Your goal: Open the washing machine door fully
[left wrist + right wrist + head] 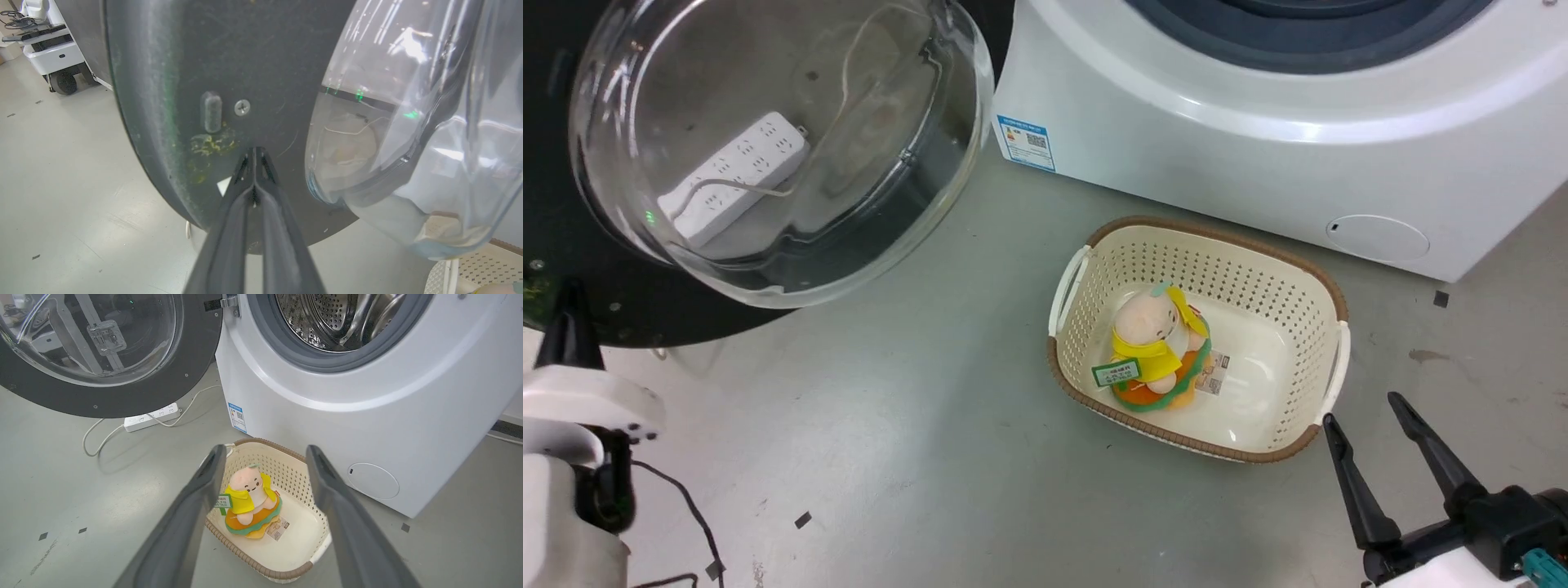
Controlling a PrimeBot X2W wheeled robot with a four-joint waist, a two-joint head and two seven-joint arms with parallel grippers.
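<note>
The washing machine door [613, 306] stands swung open at the upper left, a glossy black ring around a bulging clear glass bowl [768, 147]. My left gripper [572, 287] is shut with nothing in it. In the left wrist view its tips [254, 150] rest against the door's black inner face [245, 61], beside the glass bowl [408, 143]. The right wrist view shows the door [192, 375] hanging from its hinge [229, 301], left of the steel drum [339, 318]. At the lower right, my right gripper [1361, 408] is open and holds nothing.
A cream basket [1201, 232] holding a plush toy [1156, 347] sits on the grey floor in front of the white washing machine [1258, 147]. A white power strip [151, 416] and its cable lie on the floor under the door. A wheeled white unit [53, 57] stands far off.
</note>
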